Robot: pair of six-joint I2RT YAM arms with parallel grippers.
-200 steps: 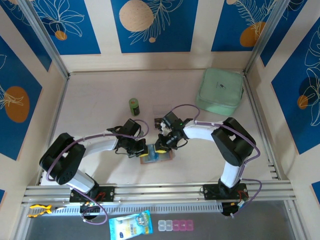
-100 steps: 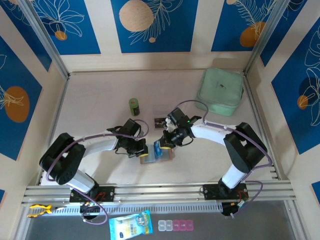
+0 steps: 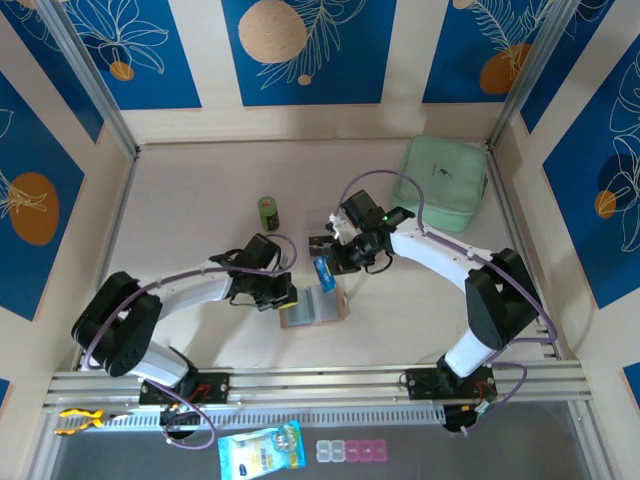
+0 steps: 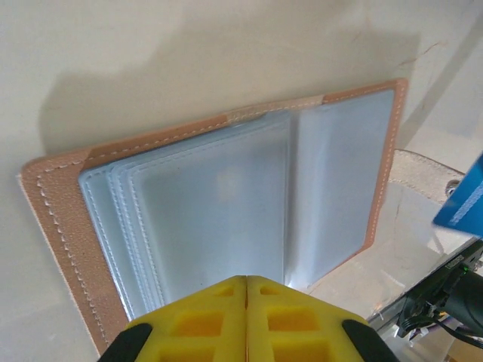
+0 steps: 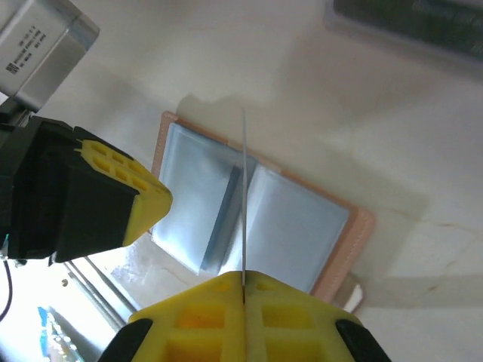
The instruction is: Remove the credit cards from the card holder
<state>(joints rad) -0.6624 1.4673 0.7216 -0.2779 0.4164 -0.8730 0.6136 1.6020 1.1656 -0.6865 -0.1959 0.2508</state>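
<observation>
Lying open on the table [image 3: 200,200], the card holder [image 3: 313,307] shows me its grey sleeves. My left gripper [image 4: 247,290], pads pressed together, sits at its left edge. Just beyond it my right gripper [image 5: 244,290] pinches the blue card [image 3: 325,273], clear of the sleeves.

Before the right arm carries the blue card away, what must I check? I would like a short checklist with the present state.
1. Right gripper pinches the blue card: ok.
2. Blue card is free of the card holder: ok, held above it.
3. Card holder lies open and flat: ok.
4. Left gripper presses the holder down: cannot tell; its fingers are shut over the edge.
5. More cards inside the pockets: cannot tell.
6. Dark card lies on the table, apart from the holder: ok.
</observation>
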